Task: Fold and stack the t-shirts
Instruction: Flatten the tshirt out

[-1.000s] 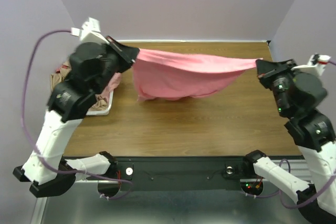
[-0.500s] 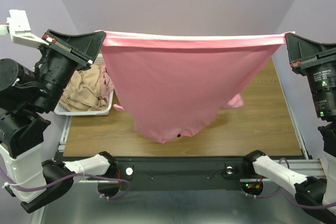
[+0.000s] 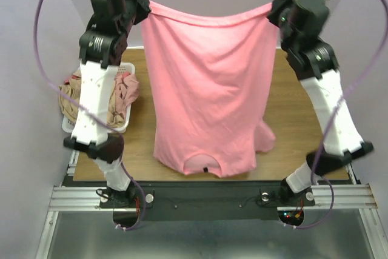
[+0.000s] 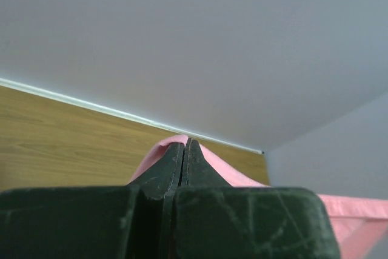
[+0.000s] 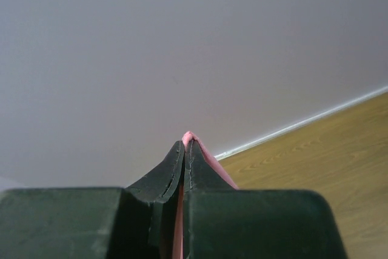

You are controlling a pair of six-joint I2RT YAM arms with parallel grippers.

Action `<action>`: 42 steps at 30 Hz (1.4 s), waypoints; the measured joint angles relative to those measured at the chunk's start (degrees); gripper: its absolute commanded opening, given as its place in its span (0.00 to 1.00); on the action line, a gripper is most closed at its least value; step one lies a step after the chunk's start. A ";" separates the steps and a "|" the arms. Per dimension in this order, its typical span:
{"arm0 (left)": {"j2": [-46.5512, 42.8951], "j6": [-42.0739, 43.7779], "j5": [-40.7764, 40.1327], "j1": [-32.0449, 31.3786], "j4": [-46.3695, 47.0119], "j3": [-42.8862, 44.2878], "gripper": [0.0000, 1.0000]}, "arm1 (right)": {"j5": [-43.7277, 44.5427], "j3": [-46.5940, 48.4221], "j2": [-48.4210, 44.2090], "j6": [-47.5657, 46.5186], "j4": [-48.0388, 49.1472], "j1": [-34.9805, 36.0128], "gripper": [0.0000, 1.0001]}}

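My left pincer [image 3: 147, 9], upper left, and right pincer [image 3: 272, 11], upper right, are each clamped on a corner of the salmon-pink t-shirt [image 3: 206, 89], which hangs spread mid-frame over the desk [image 3: 292, 119].

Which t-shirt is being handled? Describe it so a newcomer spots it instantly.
Above the wooden table hangs the salmon-pink t-shirt, pinched at its top corners by the raised left gripper and right gripper, collar downward. Unlike the crumpled shirts in the white basket at left, it is spread open.
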 measured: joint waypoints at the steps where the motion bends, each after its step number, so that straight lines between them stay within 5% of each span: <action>1: 3.58 0.11 2.21 2.73 0.61 1.62 0.00 | 0.13 1.84 3.04 -0.70 0.35 -0.35 0.00; 8: 12.87 0.11 12.17 13.75 4.00 3.58 0.00 | -1.77 18.91 18.80 -4.79 2.05 -3.82 0.00; 19: -0.76 0.39 21.86 12.70 16.33 -1.25 0.00 | -3.45 9.73 5.81 -7.98 14.21 -4.83 0.00; 27: -21.66 0.55 19.80 10.82 25.40 -46.29 0.00 | -4.55 -31.06 -13.18 -6.40 18.47 -4.83 0.00; 33: -32.35 -6.34 12.39 2.21 27.85 -83.54 0.00 | -4.98 -66.58 -27.21 0.92 15.26 -4.87 0.01; 38: -36.04 -15.96 9.09 -9.84 29.11 -104.78 0.00 | -8.17 -83.78 -41.24 8.28 10.69 -5.09 0.01; 42: -35.47 -22.67 7.65 -14.40 29.40 -112.74 0.00 | -12.72 -93.37 -46.38 16.26 7.82 -5.09 0.03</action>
